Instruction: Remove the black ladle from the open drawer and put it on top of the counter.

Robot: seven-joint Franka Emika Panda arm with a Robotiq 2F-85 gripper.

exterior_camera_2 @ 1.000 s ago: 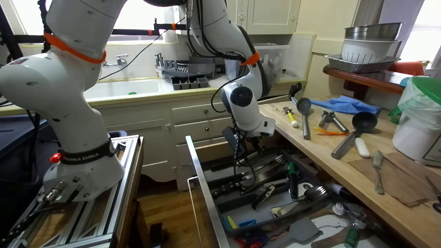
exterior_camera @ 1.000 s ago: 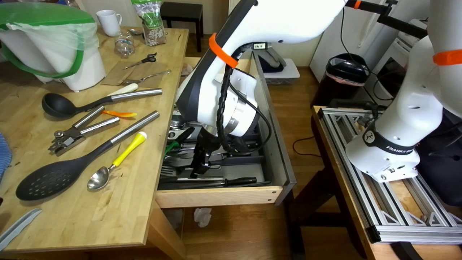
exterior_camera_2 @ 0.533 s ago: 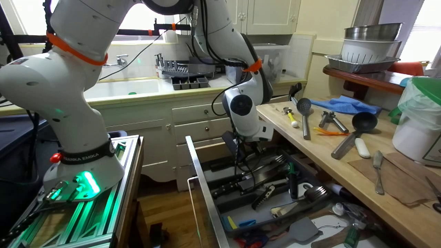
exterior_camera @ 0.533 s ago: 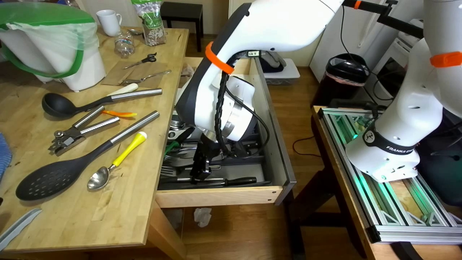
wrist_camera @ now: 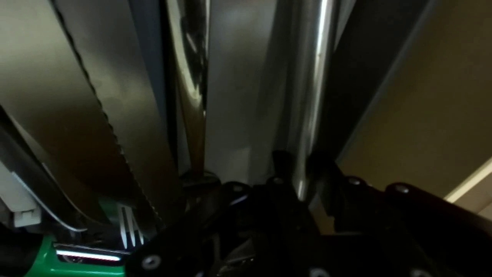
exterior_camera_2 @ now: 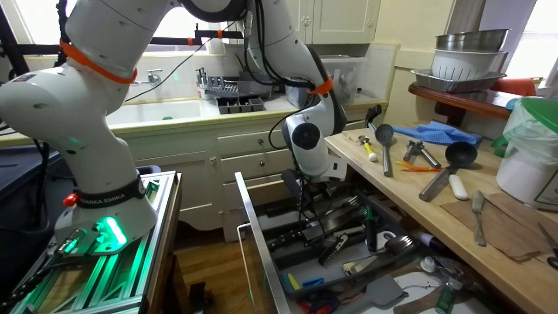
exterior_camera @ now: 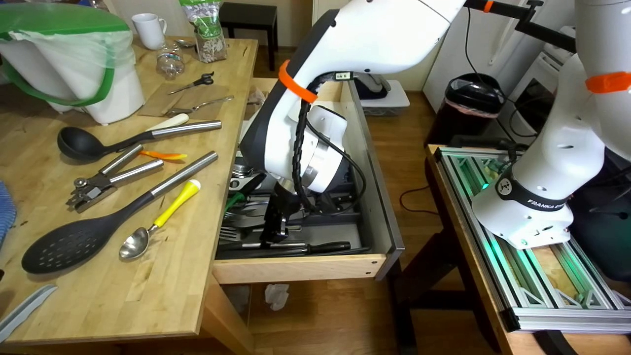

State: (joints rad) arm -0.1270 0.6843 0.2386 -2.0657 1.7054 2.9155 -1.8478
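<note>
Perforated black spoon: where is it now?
The perforated spoon lies lower left in an exterior view, on the counter, its handle between the can opener and the yellow-handled scoop.

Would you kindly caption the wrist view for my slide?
End effector straddles a shiny metal shaft in the drawer; broad blades lie at frame left.

Cream wall (exterior_camera_2: pixel 420 26); bright windows (exterior_camera_2: pixel 534 43); pale cabinets (exterior_camera_2: pixel 344 22); wooden floor (exterior_camera: pixel 325 320); black stool (exterior_camera: pixel 249 16).
</note>
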